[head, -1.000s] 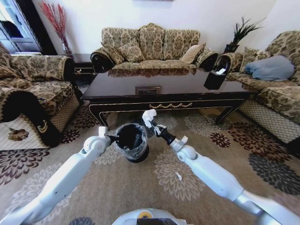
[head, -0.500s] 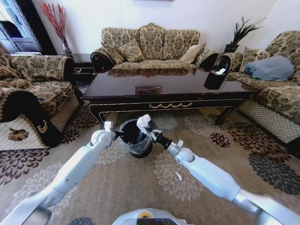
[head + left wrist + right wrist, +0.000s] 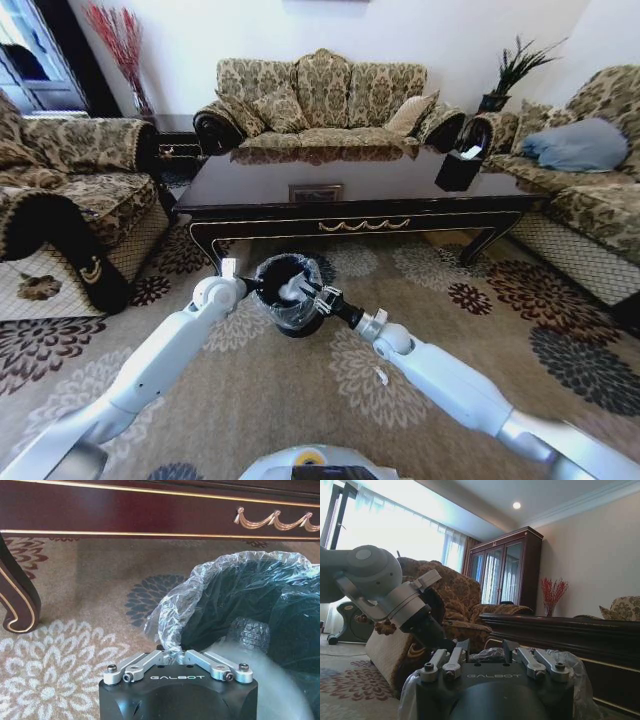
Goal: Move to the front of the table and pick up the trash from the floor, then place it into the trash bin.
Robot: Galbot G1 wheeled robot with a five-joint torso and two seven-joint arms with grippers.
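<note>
Bin [image 3: 287, 292] rim pinched by my left end effector [image 3: 250, 285]; right end effector [image 3: 300, 291] dropped inside at 3 o'clock, grip unclear; deposit near.

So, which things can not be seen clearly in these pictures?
- Head view: the right gripper is over the trash bin; whether it holds white trash is too small to tell.
- Left wrist view: the left gripper is at the bin's bag rim; its fingertips are hidden by the plastic.
- Right wrist view: the bin's inside is hidden by the gripper body.
</note>
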